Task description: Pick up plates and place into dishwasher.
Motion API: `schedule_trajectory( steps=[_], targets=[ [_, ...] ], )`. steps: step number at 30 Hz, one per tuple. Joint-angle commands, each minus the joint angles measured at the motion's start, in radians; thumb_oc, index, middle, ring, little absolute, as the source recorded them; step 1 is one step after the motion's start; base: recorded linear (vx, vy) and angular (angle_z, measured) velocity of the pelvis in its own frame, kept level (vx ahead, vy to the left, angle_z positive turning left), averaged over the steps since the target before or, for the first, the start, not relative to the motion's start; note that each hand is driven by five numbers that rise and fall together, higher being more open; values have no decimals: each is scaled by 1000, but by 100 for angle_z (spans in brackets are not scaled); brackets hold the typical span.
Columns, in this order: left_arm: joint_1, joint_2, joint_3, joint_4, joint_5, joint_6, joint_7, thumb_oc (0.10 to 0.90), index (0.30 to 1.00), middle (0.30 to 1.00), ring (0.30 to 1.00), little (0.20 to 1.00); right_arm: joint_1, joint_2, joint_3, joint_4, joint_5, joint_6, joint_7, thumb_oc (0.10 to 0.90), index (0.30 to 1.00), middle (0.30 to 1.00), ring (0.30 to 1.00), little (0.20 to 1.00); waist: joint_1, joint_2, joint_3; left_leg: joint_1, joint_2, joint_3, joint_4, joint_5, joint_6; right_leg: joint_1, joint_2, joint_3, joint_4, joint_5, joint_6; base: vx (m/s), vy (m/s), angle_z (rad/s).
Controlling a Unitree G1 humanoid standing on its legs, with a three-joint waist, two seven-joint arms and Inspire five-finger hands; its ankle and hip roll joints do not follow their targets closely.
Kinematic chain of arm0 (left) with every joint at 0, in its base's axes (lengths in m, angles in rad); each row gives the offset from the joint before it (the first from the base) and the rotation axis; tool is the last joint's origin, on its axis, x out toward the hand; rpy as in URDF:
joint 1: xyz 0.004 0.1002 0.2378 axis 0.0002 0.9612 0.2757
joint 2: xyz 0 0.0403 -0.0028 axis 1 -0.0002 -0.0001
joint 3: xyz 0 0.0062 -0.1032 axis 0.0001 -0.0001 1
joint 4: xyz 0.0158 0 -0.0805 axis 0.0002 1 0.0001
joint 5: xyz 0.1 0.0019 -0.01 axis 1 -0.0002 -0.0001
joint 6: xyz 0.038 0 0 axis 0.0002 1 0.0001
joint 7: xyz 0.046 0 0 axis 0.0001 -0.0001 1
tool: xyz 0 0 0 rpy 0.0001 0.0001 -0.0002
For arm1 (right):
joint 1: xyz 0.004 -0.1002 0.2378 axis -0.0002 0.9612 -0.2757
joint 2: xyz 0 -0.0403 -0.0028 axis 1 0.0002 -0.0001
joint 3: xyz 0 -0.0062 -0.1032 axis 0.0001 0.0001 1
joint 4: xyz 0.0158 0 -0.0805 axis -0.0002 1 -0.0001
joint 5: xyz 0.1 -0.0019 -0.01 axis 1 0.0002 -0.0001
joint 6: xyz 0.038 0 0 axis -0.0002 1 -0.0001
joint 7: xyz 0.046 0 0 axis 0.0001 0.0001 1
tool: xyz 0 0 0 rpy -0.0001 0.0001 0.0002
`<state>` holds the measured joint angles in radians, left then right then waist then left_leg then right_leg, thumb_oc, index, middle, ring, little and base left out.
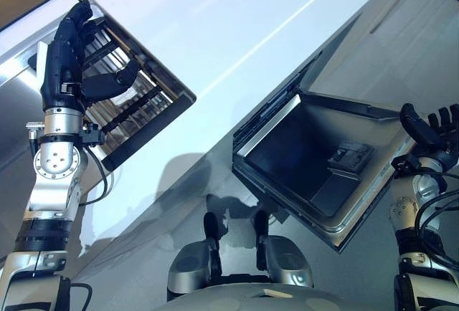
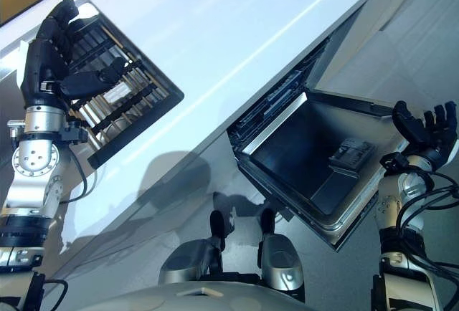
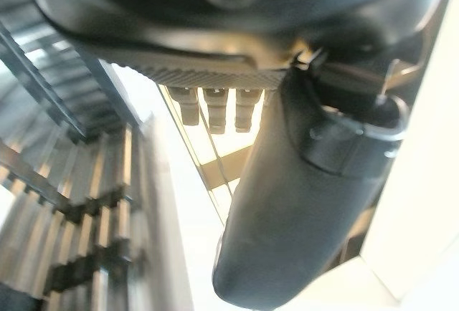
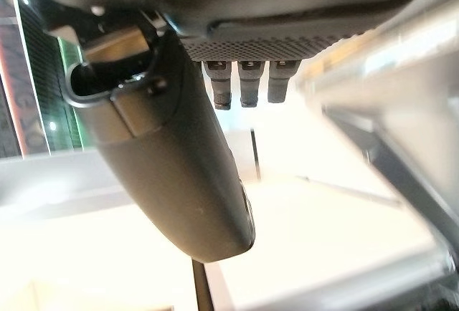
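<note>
The dishwasher [image 1: 315, 175] sits nearest, below the front edge of the white surface [image 1: 237, 31], its door dropped open and the door's dark inner face showing, so it looks ready to be loaded. No plate can be made out inside it.

The right hand [image 2: 424, 130] hangs just past the open door's far corner, fingers spread and straight, holding nothing. It is moving fast, perhaps to keep clear of the opening, or to steady the door if needed.

Farther off, at the surface's left edge, lies the rack [image 1: 136, 96], a dark frame of slats. The left hand [image 1: 75, 60] is raised over it, fingers loosely extended and thumb reaching across the slats, gripping nothing. That pose fits a reach for a plate standing between the slats. In the left wrist view a pale upright edge among the slats may be one, though that cannot be confirmed. The first pick appears not yet made.
</note>
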<state>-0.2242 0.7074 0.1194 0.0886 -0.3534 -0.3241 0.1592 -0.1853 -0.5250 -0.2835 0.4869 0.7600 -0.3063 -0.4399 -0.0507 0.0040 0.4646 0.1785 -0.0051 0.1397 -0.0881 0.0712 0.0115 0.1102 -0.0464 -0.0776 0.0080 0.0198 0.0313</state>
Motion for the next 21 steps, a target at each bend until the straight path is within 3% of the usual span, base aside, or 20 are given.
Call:
schedule_trajectory(
  steps=[1,4,8,15,21],
  targets=[
    [-7,45,59,1,-15,-99,40,800,900,900,900,900,25,-70,-64,-13,-54,-88,-62,800,900,900,900,900,-26,39,-133,-69,-75,-21,105,-144,56,-87,25,-1,111,-55,50,-79,-18,-11],
    [-17,49,60,11,-22,-111,60,800,900,900,900,900,33,-72,-74,18,-32,-85,-92,800,900,900,900,900,-35,43,-115,-97,-78,-9,145,-159,59,-104,22,12,121,-58,45,-123,-12,-11],
    [-41,58,63,13,-31,-136,113,800,900,900,900,900,22,-68,-66,72,49,-70,-54,800,900,900,900,900,-34,49,-77,-157,-76,2,220,-183,59,-140,16,19,151,-71,32,-139,-26,-18],
    [-121,51,55,17,-20,-218,234,800,900,900,900,900,-32,-29,11,142,153,-122,-13,800,900,900,900,900,-20,75,12,-314,-70,-10,339,-194,55,-268,12,4,269,-118,-9,-187,-86,-6],
    [-187,33,36,-3,-32,-231,270,800,900,900,900,900,-76,-9,53,153,260,-173,34,800,900,900,900,900,-14,106,55,-430,-73,-20,454,-212,44,-381,12,-32,414,-185,-55,-126,-65,3]
  ],
)
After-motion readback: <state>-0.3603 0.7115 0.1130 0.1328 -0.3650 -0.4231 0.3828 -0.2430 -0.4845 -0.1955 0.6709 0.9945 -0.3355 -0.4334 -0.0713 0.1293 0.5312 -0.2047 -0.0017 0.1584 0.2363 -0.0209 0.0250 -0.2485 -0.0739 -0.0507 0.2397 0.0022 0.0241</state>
